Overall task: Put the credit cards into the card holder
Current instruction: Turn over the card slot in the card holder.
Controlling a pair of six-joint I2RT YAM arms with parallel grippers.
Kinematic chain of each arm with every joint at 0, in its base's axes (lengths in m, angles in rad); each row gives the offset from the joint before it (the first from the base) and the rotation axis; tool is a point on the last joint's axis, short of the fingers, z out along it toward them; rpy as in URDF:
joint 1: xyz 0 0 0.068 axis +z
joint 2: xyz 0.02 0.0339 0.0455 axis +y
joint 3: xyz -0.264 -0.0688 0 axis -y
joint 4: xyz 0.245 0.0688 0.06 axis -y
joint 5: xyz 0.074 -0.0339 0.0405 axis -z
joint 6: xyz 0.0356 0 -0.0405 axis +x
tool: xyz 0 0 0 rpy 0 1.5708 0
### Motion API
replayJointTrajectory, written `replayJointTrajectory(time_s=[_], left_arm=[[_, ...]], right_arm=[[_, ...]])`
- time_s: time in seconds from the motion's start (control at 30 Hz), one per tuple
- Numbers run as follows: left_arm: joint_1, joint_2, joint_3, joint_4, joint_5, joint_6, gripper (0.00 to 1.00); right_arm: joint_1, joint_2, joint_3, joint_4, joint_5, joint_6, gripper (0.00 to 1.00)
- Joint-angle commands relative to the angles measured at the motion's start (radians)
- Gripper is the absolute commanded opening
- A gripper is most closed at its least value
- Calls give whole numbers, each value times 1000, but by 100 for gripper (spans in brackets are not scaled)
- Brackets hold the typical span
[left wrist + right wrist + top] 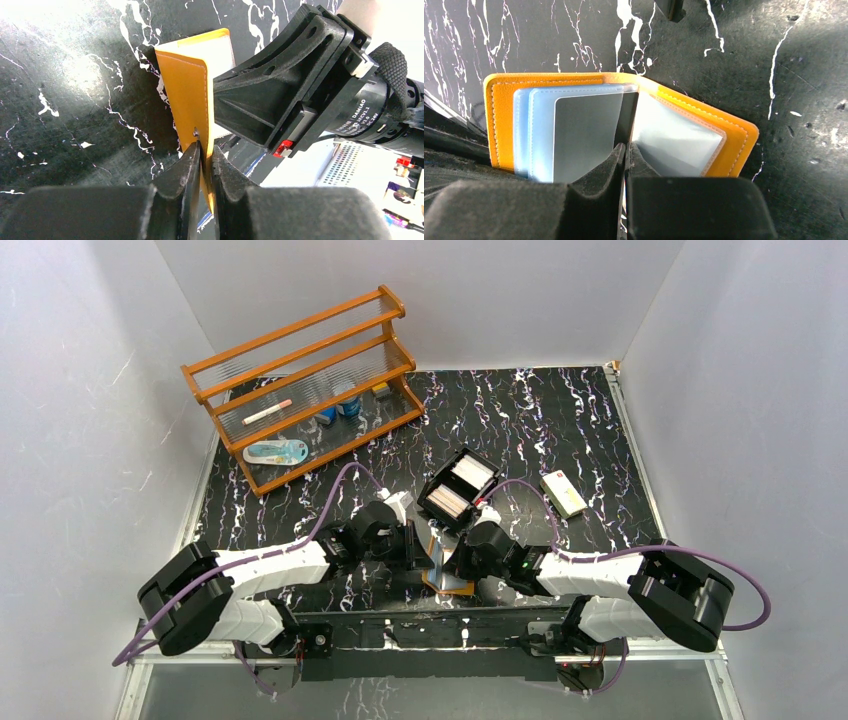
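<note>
The orange-tan card holder [447,578] stands open on its edge between my two grippers, near the table's front. My left gripper [205,147] is shut on its orange cover [185,85], just below the snap stud. In the right wrist view the card holder [499,115] shows its clear sleeves [539,130] fanned open. My right gripper [626,146] is shut at the edge of the sleeves. Credit cards [470,473] stand as stacks in a black tray behind.
The black two-compartment tray [431,487] sits just beyond the grippers. A cream oblong box [563,493] lies to the right. An orange wooden rack [300,380] with small items stands at the back left. White walls close three sides.
</note>
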Motion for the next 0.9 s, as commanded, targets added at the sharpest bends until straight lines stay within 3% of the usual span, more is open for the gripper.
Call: replayJointTrajectory(time_s=[0.0, 0.07, 0.23, 0.33, 0.6, 0.73, 0.87], left_arm=[[-5, 4, 30, -11, -1, 18, 5], [-5, 3, 30, -8, 4, 18, 0], [-12, -29, 30, 24, 17, 12, 0], [-15, -49, 13, 61, 19, -1, 7], [-14, -38, -21, 113, 32, -17, 12], [-16, -34, -16, 107, 32, -6, 2], [-16, -25, -18, 121, 42, -6, 0]], right_arm=[[6, -6, 5, 16, 13, -14, 11], [6, -1, 0, 27, 10, -13, 11], [4, 17, -1, 57, -4, -15, 11], [5, 16, 3, 58, -7, -17, 12], [6, 15, -1, 60, -9, -16, 12], [6, 13, -2, 62, -9, -15, 12], [5, 18, -2, 69, -12, -15, 12]])
